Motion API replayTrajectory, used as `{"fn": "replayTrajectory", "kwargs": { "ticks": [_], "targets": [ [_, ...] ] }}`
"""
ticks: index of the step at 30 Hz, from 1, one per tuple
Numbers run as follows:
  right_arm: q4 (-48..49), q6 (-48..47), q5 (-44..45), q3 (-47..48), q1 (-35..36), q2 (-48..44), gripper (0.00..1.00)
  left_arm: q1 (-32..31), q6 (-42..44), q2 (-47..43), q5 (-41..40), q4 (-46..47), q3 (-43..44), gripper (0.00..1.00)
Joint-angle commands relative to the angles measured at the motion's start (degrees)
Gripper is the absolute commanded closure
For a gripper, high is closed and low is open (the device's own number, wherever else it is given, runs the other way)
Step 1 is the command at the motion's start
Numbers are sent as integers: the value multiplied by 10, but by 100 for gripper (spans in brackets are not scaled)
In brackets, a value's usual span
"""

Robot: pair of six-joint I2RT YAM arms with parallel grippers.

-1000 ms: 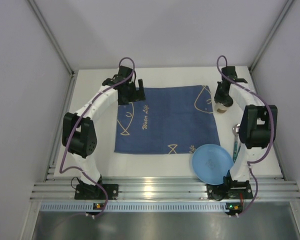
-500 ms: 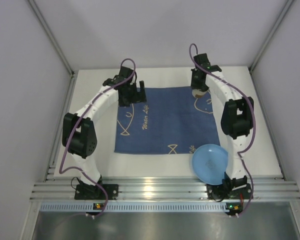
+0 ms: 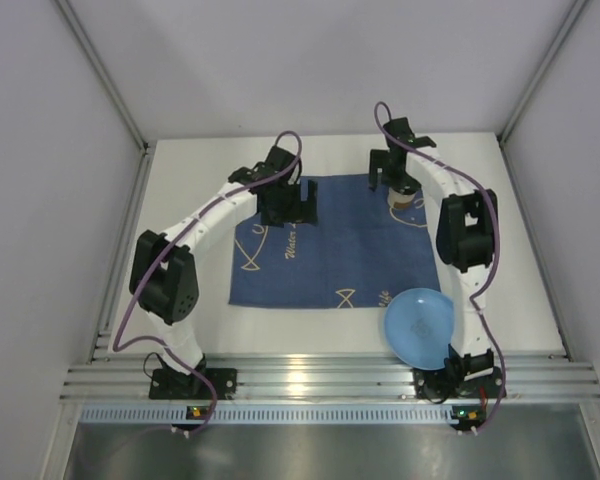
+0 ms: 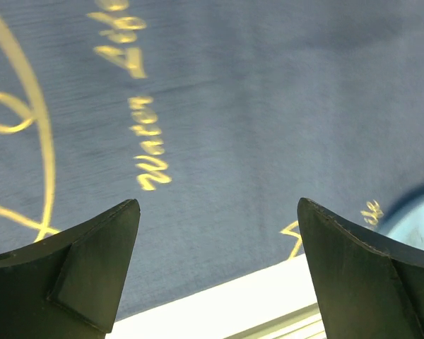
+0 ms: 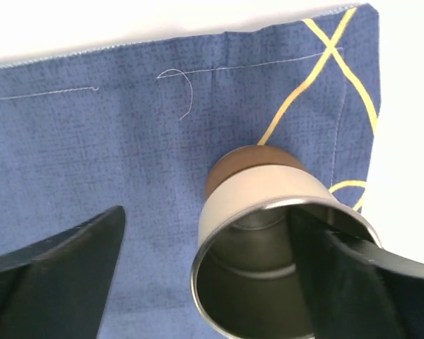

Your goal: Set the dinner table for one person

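Observation:
A metal cup (image 3: pixel 404 197) with a cream wall and brown base stands upright on the far right corner of the dark blue fish-patterned mat (image 3: pixel 330 250), which lies on the white dinner table (image 3: pixel 180 200). My right gripper (image 3: pixel 395 180) hovers over the cup, open. In the right wrist view the cup (image 5: pixel 268 205) sits between the spread jaws of that gripper (image 5: pixel 208 212), one finger at its rim. My left gripper (image 3: pixel 290 205) hangs open and empty over the mat's far left part; its wrist view shows the gripper (image 4: pixel 217 205) above the mat (image 4: pixel 233 106).
A light blue plate (image 3: pixel 420 326) lies at the mat's near right corner, close to the right arm's base, and shows in the left wrist view as well (image 4: pixel 417 219). White walls close in the table on three sides. A metal rail runs along the near edge.
The right arm carried the cup from beside the mat's right edge onto its far right corner, then its jaws opened. The left gripper moved right over the mat.

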Motion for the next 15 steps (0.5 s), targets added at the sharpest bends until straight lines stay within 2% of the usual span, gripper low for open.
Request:
{"fn": "replayTrajectory", "kwargs": {
  "ticks": [1,5,11,15],
  "targets": [
    [-10,-8,13,10,-3,-79,1,-49,44,26,44,-9,62,2],
    [-32,-3,43,-21,-28,-158,0,-133,78,80,96,-16,101,3],
    [-35,31,31,-202,-85,-325,0,-213,91,138,164,12,107,6],
    [-31,50,1,-334,-100,-419,0,-238,105,178,224,9,142,7]
  ]
}}
